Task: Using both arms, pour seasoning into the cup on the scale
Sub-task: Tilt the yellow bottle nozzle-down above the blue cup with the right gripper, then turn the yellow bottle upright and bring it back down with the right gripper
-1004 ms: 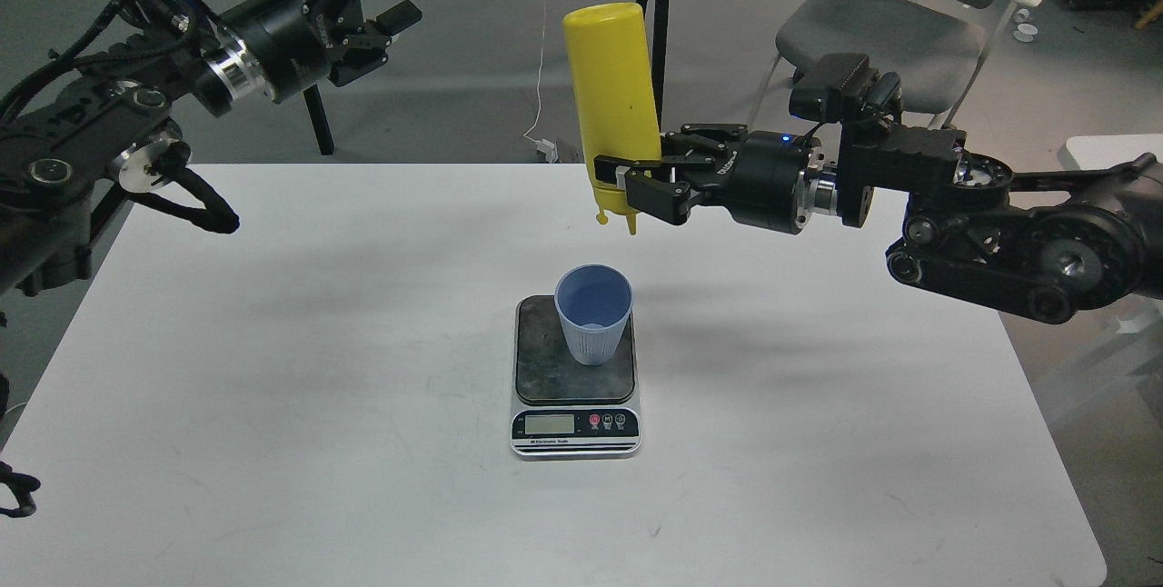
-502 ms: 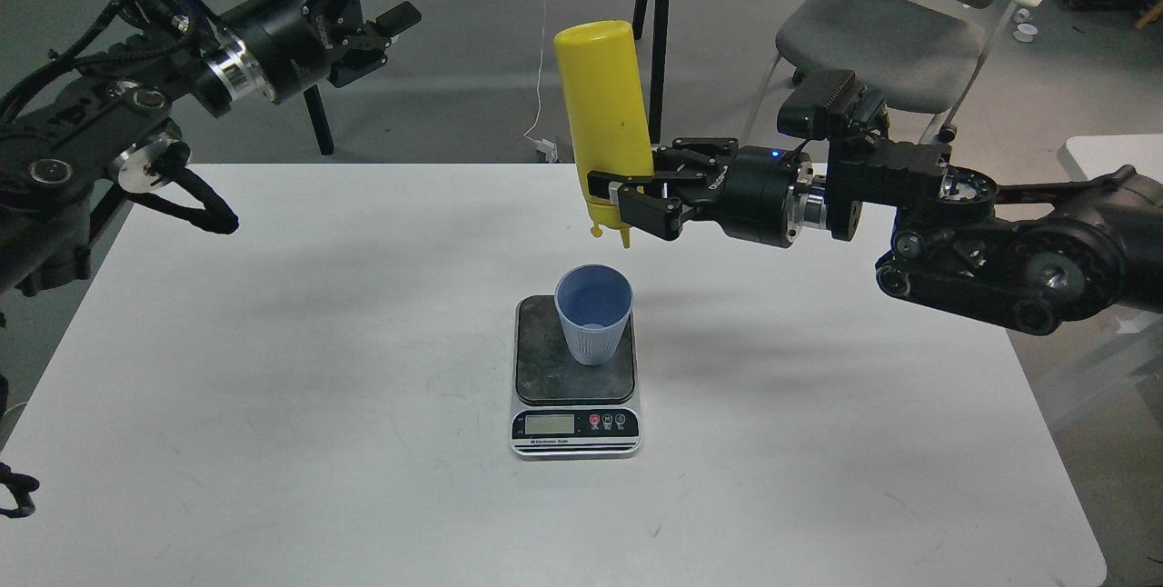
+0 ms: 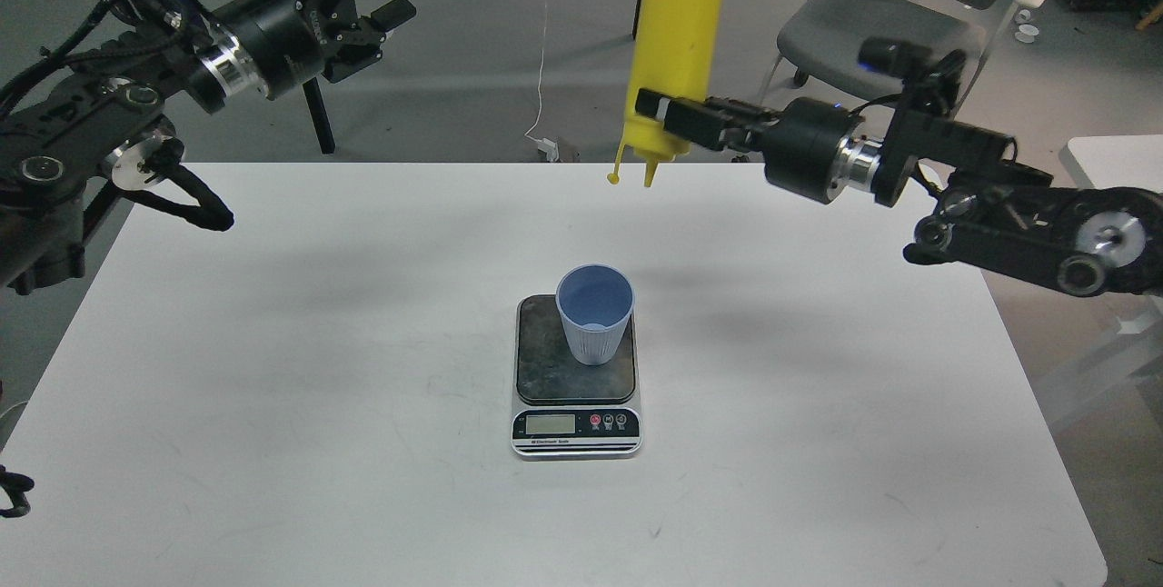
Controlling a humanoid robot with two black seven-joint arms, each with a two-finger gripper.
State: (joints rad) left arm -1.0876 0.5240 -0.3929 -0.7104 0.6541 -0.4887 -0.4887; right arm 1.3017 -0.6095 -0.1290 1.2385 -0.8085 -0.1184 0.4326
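Note:
My right gripper [image 3: 656, 114] is shut on the yellow seasoning bottle [image 3: 677, 33] near its neck. It holds the bottle upside down, nozzle down, with the cap strap hanging beside the nozzle. The bottle is high above the table's far edge, behind and to the right of the cup. The blue-grey ribbed cup [image 3: 594, 313] stands upright on the dark platform of the scale [image 3: 576, 423] at mid-table. My left gripper [image 3: 382, 19] is open and empty, high at the far left, well away from the cup.
The white table [image 3: 273, 405] carries only the scale and cup. A grey chair [image 3: 872, 24] stands behind the table at the right. Black stand legs [image 3: 318, 124] stand on the floor behind the far edge.
My right arm has lifted the inverted bottle up and to the right, away from above the cup, and tilted its base rightward. The left arm has hardly moved.

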